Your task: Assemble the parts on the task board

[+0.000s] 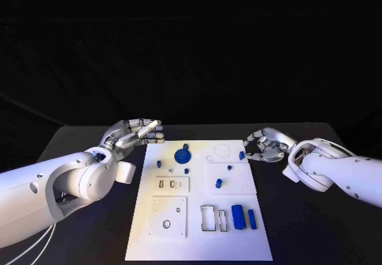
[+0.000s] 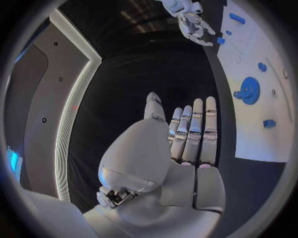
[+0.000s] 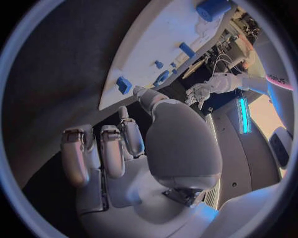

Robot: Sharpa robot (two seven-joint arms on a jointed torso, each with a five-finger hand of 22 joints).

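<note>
The white task board [image 1: 199, 243] lies in the middle of the black table. On it are a round blue part [image 1: 182, 155] [image 2: 250, 90], a blue cylinder [image 1: 237, 213] [image 3: 212, 8], a blue bar [image 1: 251, 218] and several small blue pieces. My left hand [image 1: 137, 132] [image 2: 186, 144] hovers at the board's far left corner, fingers straight, holding nothing. My right hand [image 1: 263, 148] [image 3: 124, 144] hangs at the far right edge with fingers half curled and nothing in them. Its thumb is close to a small blue block [image 1: 241, 155] [image 3: 123, 85] on the board's edge, without touching it.
The board has square inset plates with slots [image 1: 169, 183], a round hole [image 1: 166, 223] and rectangular frames [image 1: 207, 218]. Bare black table [image 1: 318, 232] surrounds the board on both sides and in front.
</note>
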